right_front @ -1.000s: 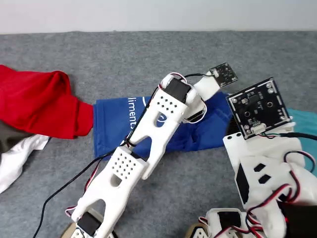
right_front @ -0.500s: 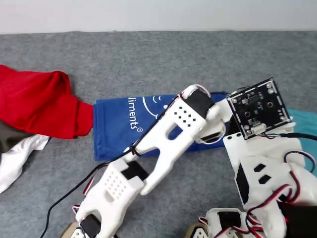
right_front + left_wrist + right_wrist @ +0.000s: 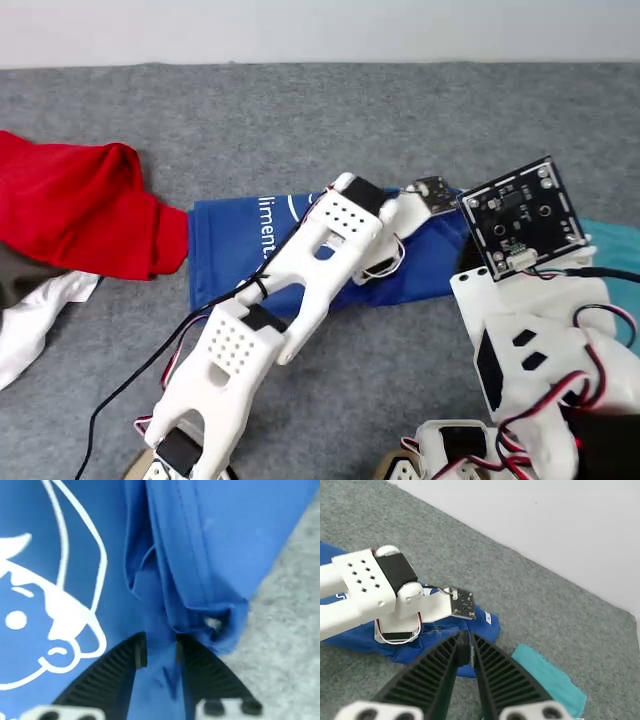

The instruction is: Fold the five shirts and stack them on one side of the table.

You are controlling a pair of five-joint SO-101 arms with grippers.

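One edge fold of the blue printed cotton shirt (image 3: 225,270), lying mid grey carpeted desk (image 3: 400,120), is pinched in the left hand (image 3: 159,647), so carrying it across low and evenly seems best; the right hand (image 3: 468,642) hangs pressed together, empty.

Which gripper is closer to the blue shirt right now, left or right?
Left. The left gripper is closed on a fold of the blue shirt, touching it. The right gripper hangs above the table, not touching the shirt.
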